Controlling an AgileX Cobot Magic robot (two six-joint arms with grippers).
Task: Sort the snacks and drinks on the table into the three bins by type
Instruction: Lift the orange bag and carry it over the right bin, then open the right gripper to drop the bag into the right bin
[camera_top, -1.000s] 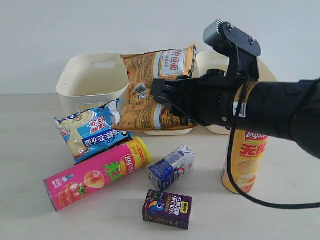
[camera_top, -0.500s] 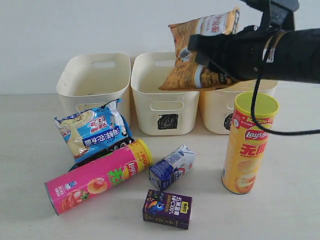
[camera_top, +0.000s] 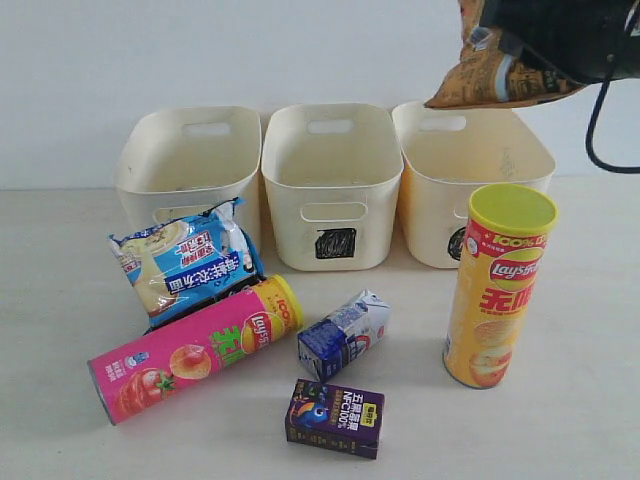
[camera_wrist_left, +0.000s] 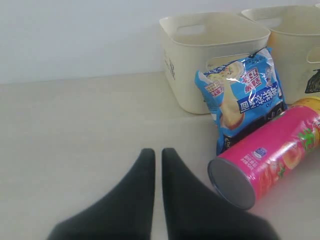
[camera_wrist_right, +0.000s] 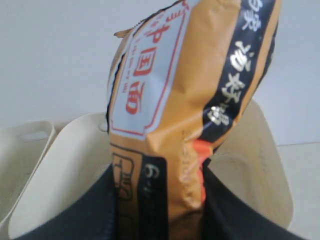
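Risen rightward: orange bag over right bin, pinched in part-closed right claw.

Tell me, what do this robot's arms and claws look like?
Nearly everything visible is matte black, with a pale patch on the right arm at the edge of view. The left gripper has two smooth fingers tapering to rounded tips, like a beak. The right gripper has similar black fingers. The right arm is a thick dark body, and a thin black cable loops loosely below it.
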